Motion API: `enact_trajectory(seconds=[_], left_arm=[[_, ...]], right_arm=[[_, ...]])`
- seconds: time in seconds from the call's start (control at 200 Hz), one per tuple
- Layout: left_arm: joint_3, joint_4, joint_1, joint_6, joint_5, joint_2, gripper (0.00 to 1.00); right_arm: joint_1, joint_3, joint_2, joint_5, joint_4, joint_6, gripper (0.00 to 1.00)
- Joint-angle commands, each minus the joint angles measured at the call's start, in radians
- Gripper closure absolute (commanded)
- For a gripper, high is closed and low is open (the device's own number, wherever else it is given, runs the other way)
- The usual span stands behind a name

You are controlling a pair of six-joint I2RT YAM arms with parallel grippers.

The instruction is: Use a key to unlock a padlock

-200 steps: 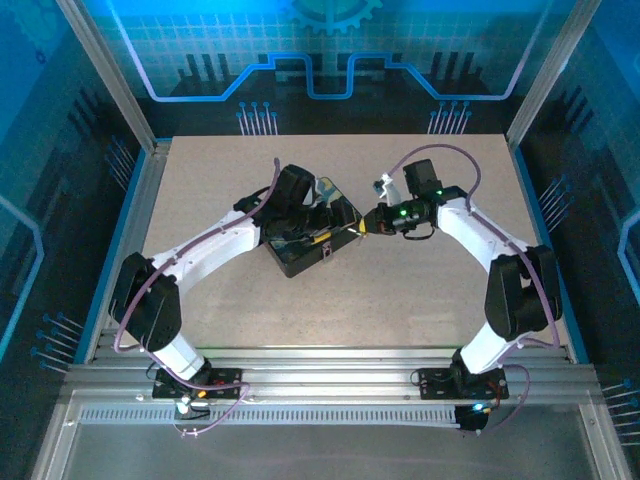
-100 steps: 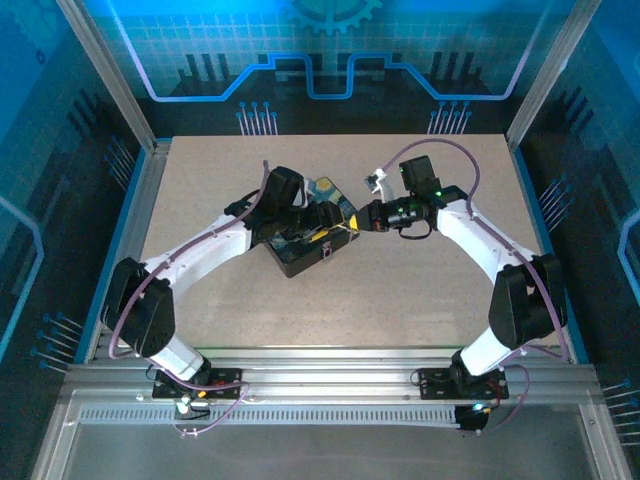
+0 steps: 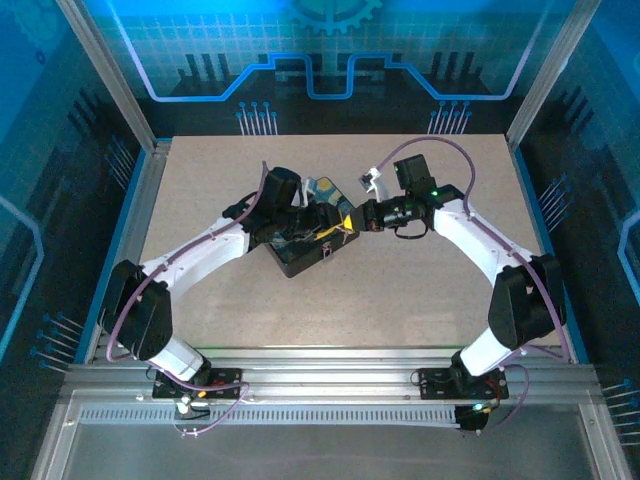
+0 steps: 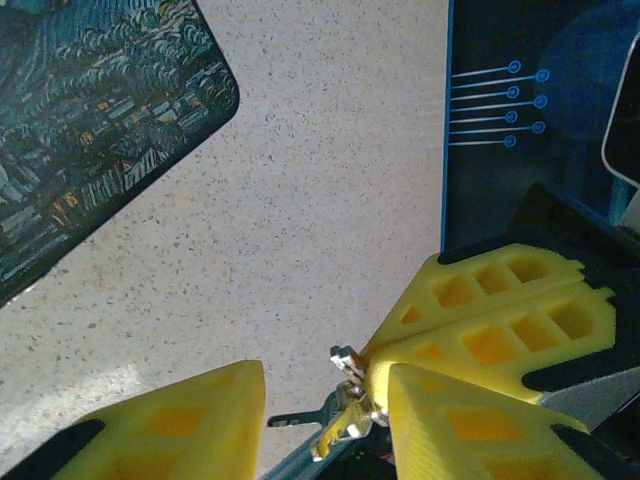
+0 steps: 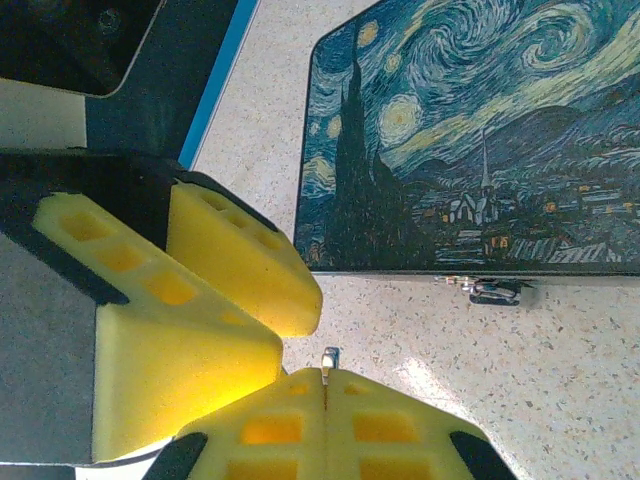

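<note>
My right end effector (image 5: 322,388) has its yellow fingers pressed together on the key (image 4: 346,398), whose silver end pokes out past the tips, just off the edge of the painted box (image 5: 480,130) on the table (image 3: 420,290). My left end effector (image 4: 322,388) stands spread around that same small brass thing (one finger (image 4: 450,430) is just beside it; whether they touch I cannot tell).
</note>
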Motion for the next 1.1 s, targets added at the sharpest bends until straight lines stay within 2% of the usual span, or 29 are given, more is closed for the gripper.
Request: enact_trajectory(seconds=[0.0, 0.2, 0.375, 0.46, 0.51, 0.59, 0.65, 0.815, 0.925, 1.005, 1.095], left_arm=[[-0.010, 0.027, 0.002, 0.002, 0.027, -0.019, 0.65], [-0.013, 0.033, 0.002, 0.003, 0.033, -0.019, 0.76], [-0.016, 0.030, 0.004, 0.007, 0.035, -0.021, 0.91], [-0.017, 0.029, 0.006, 0.021, 0.039, -0.026, 1.00], [-0.013, 0.020, 0.010, 0.051, 0.048, -0.029, 1.00], [0.003, -0.010, 0.014, 0.157, 0.068, -0.037, 1.00], [0.025, -0.053, 0.021, 0.246, 0.085, -0.038, 1.00], [0.041, -0.055, 0.043, 0.372, 0.190, -0.025, 1.00], [0.049, -0.007, 0.055, 0.420, 0.296, 0.001, 1.00], [0.067, -0.005, 0.058, 0.450, 0.319, 0.014, 1.00], [0.075, 0.010, 0.066, 0.466, 0.352, 0.018, 1.00]], right_arm=[[0.017, 0.037, 0.009, -0.022, 0.009, 0.006, 0.98], [0.021, 0.042, 0.014, -0.017, 0.009, 0.010, 0.98], [0.023, 0.043, 0.015, -0.015, 0.016, 0.018, 0.98], [0.023, 0.042, 0.013, -0.011, 0.010, 0.014, 0.91], [0.020, 0.039, 0.008, -0.003, 0.005, 0.006, 0.82], [0.008, 0.032, -0.006, 0.014, -0.020, -0.022, 0.61], [-0.014, 0.014, -0.024, 0.022, -0.025, -0.034, 0.55], [-0.077, -0.050, -0.074, -0.052, 0.027, -0.040, 0.54], [-0.089, -0.097, -0.094, -0.177, 0.094, -0.084, 0.54], [-0.088, -0.120, -0.103, -0.291, 0.127, -0.125, 0.56], [-0.086, -0.147, -0.123, -0.357, 0.161, -0.157, 0.57]])
